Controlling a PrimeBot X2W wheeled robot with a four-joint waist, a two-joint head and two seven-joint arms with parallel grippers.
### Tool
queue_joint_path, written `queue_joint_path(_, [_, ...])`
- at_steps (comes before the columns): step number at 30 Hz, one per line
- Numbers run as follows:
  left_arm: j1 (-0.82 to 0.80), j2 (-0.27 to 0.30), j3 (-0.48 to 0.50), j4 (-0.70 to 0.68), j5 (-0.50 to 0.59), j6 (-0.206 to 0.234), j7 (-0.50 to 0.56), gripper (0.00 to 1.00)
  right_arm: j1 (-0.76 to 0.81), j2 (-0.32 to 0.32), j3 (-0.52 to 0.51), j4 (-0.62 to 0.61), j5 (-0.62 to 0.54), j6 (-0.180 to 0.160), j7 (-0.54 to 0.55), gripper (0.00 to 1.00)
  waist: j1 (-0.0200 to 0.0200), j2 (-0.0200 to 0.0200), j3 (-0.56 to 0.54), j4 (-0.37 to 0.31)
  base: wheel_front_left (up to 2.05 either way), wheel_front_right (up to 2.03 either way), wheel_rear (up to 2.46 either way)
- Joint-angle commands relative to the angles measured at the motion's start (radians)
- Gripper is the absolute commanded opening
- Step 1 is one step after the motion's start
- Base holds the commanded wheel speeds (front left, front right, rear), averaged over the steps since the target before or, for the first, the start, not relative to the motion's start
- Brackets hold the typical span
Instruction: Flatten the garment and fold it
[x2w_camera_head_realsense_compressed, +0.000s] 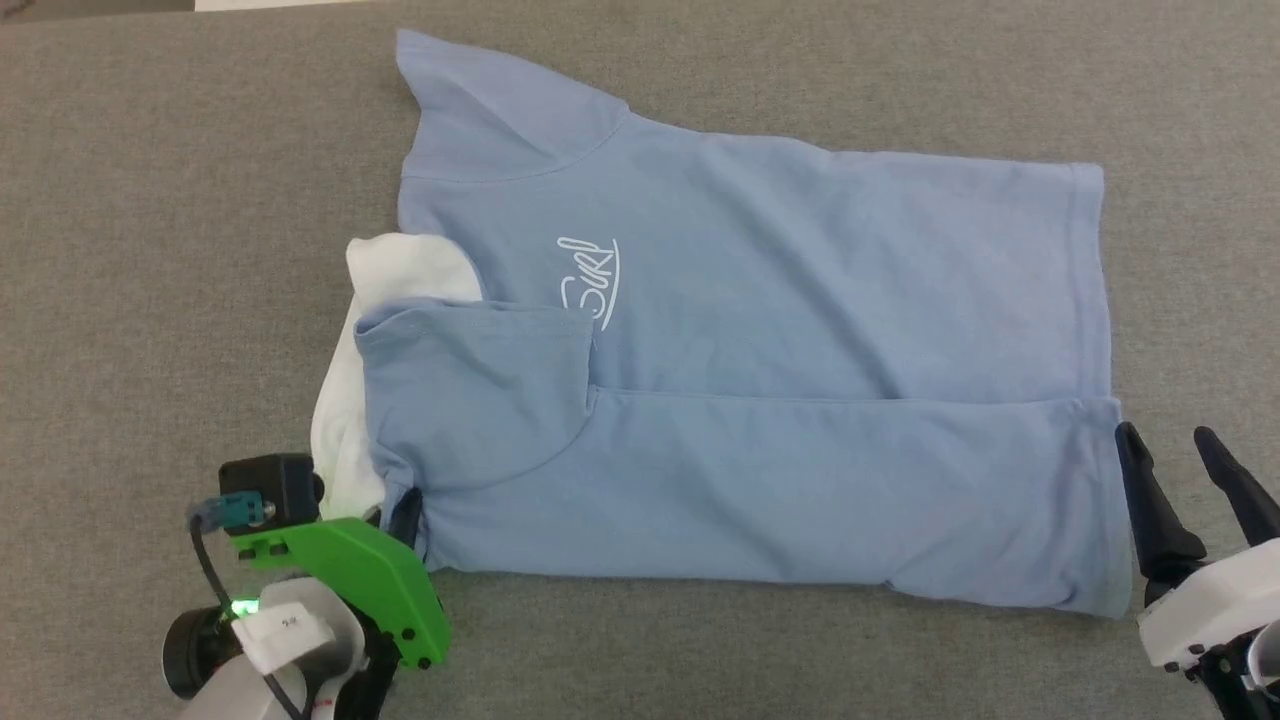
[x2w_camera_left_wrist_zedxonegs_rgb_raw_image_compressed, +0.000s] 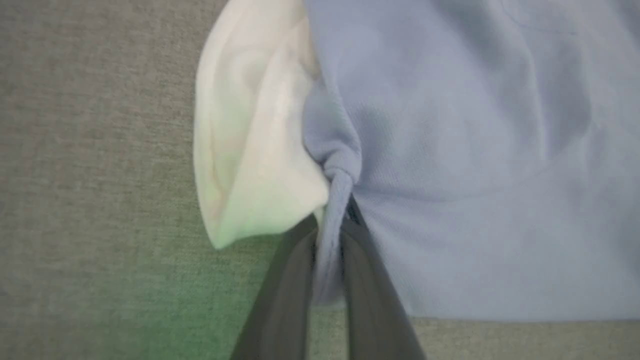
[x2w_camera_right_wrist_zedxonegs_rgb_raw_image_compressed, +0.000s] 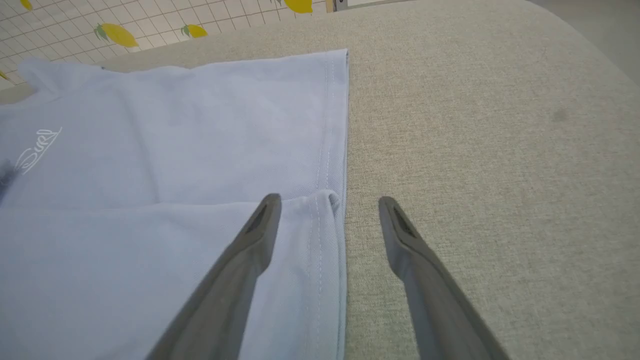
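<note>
The garment (x2w_camera_head_realsense_compressed: 760, 380) is a light blue T-shirt lying sideways on the grey surface, its near long edge folded over onto the body, white script on the chest and a white inner panel (x2w_camera_head_realsense_compressed: 345, 420) bulging out at the left. My left gripper (x2w_camera_head_realsense_compressed: 405, 520) is shut on a pinch of blue cloth at the garment's near-left corner; in the left wrist view the cloth (x2w_camera_left_wrist_zedxonegs_rgb_raw_image_compressed: 330, 235) is squeezed between both fingers. My right gripper (x2w_camera_head_realsense_compressed: 1175, 450) stands open at the hem's near-right corner, one finger (x2w_camera_right_wrist_zedxonegs_rgb_raw_image_compressed: 250, 245) over the folded hem (x2w_camera_right_wrist_zedxonegs_rgb_raw_image_compressed: 325, 210), the other over bare surface.
The grey fabric-covered surface (x2w_camera_head_realsense_compressed: 150, 250) extends all round the garment. A tiled wall with yellow lemon prints (x2w_camera_right_wrist_zedxonegs_rgb_raw_image_compressed: 117, 34) lies beyond the surface's far edge in the right wrist view.
</note>
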Motion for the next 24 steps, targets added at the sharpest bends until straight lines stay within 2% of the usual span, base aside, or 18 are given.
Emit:
queue_joint_path(1, [0.020,-0.002,0.001,0.000,-0.002,-0.006,-0.010,0.00,-0.013,-0.011,-0.002,-0.008,0.008,-0.002,0.021,1.00,0.0000,-0.0001,-0.006,0.000,0.00,0.00,0.00])
queue_joint_path(3, [0.039,0.004,0.017,-0.034,0.000,0.000,-0.032,0.00,0.002,-0.022,-0.007,-0.010,0.006,-0.002,0.077,1.00,0.0000,-0.0001,-0.010,0.001,0.00,0.00,0.00])
queue_joint_path(5, [0.067,0.009,0.030,-0.082,0.006,0.014,-0.055,0.00,0.043,-0.024,-0.011,-0.008,0.012,-0.002,0.207,1.00,0.0000,-0.0001,-0.009,0.009,0.00,0.00,0.00])
queue_joint_path(7, [0.076,0.005,0.031,-0.104,0.008,0.021,-0.062,0.00,0.063,-0.016,-0.017,-0.015,0.021,-0.002,0.266,1.00,0.0000,-0.0001,-0.003,0.015,0.00,0.00,0.00])
queue_joint_path(15, [0.063,-0.014,0.009,-0.113,0.015,0.024,-0.063,0.00,0.097,0.026,0.006,0.010,0.038,-0.002,0.379,1.00,0.0000,-0.0001,0.019,0.034,0.00,0.00,0.00])
queue_joint_path(16, [0.058,-0.016,0.008,-0.111,0.016,0.024,-0.063,0.00,0.099,0.028,0.014,0.015,0.040,-0.002,0.393,0.89,0.0000,-0.0001,0.020,0.037,0.00,0.00,0.00])
queue_joint_path(17, [0.053,-0.018,0.007,-0.108,0.017,0.024,-0.062,0.00,0.099,0.033,0.018,0.020,0.047,-0.002,0.407,0.28,0.0000,-0.0001,0.021,0.039,0.00,0.00,0.00])
queue_joint_path(18, [0.048,-0.019,0.006,-0.106,0.017,0.024,-0.062,0.00,0.097,0.038,0.022,0.023,0.055,-0.002,0.419,0.00,0.0000,-0.0001,0.020,0.040,0.00,0.00,0.00])
queue_joint_path(24, [0.044,-0.027,0.012,-0.087,0.017,0.026,-0.075,0.00,0.078,0.025,0.016,0.006,0.047,-0.002,0.415,0.00,0.0000,-0.0001,-0.011,0.040,0.00,0.00,0.00])
